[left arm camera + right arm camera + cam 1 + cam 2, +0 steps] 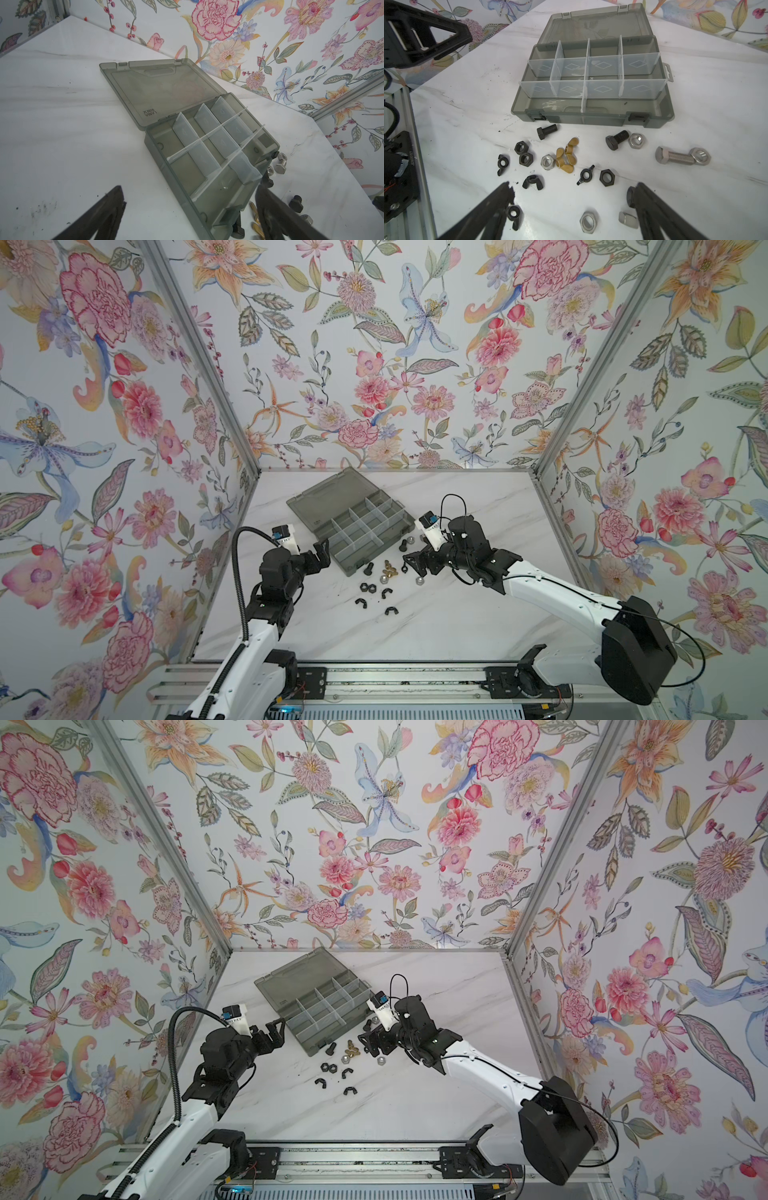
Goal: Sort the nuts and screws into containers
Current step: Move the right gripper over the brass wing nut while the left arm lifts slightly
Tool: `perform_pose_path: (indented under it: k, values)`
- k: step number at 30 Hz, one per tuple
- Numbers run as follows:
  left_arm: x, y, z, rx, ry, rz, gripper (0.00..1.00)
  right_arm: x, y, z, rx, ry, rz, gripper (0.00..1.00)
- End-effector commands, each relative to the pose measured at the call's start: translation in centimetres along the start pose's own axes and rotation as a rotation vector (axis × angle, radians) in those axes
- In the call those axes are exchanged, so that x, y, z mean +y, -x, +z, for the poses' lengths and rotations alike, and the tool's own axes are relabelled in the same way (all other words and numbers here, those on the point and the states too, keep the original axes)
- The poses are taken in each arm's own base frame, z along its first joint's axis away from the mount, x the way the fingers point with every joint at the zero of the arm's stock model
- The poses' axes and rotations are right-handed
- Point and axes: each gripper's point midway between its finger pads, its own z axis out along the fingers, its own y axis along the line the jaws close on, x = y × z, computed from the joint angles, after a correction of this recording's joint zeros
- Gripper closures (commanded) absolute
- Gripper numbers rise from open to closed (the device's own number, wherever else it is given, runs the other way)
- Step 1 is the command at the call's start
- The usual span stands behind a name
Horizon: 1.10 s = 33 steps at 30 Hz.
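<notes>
Floral wallpaper [374, 344] is wrapping three sides of a white marble-look table [436, 626]. At the centre of both top views a smoky-grey organizer box [332, 549] is sitting at a slant. Its flat lid [328, 495] is lying open toward the upper left, and its containers [572, 66] — small cells split by clear dividers — are facing up.

The screws and nuts are lying loose on the table outside the box, just below and right of its near corner in both top views. In the right wrist view two black bolts [547, 132] are resting near the box's front wall, and a silver hex bolt [673, 158] is lying at the right with a silver nut [700, 156] touching its threaded end. Brass wing nuts [565, 158] are bunching at the middle of the scatter, with black hex nuts [523, 153] and black wing nuts [533, 181] lying around them.

The left gripper [322, 551] is hovering at the box's left edge, fingers spread wide and holding nothing — whether it is touching the box I cannot tell. The right gripper [571, 188] is hanging well above the table over the right end of the scatter, its fingers also standing wide apart with nothing gripped between them.
</notes>
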Motion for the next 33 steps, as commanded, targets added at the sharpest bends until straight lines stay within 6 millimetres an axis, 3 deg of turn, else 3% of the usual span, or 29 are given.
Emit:
perform_pose_path:
  k: [1,6,11,20,23,33]
  values:
    - [-0.3,-0.9,-0.2,0.060,0.001,-0.031,0.01,0.2,-0.9,1.5,0.077,0.029,0.077,0.11]
    - [-0.1,-1.2,-0.4,0.084,0.019,-0.021,0.01,0.4,-1.5,4.3,0.124,0.068,0.153,0.18]
    - [-1.2,-1.5,-0.2,0.119,-0.031,-0.022,0.01,0.3,-2.0,6.5,0.130,0.096,0.197,0.20]
    - [-2.6,-1.9,-0.1,0.161,-0.109,-0.024,0.01,0.4,-3.2,9.1,0.175,0.105,0.231,0.27]
    - [-2.9,-1.8,-0.3,0.167,-0.124,-0.019,0.01,0.6,-3.5,9.8,0.191,0.107,0.241,0.34]
    - [-3.0,-2.0,-0.3,0.180,-0.123,-0.015,0.01,1.0,-4.3,12.0,0.228,0.095,0.255,0.45]
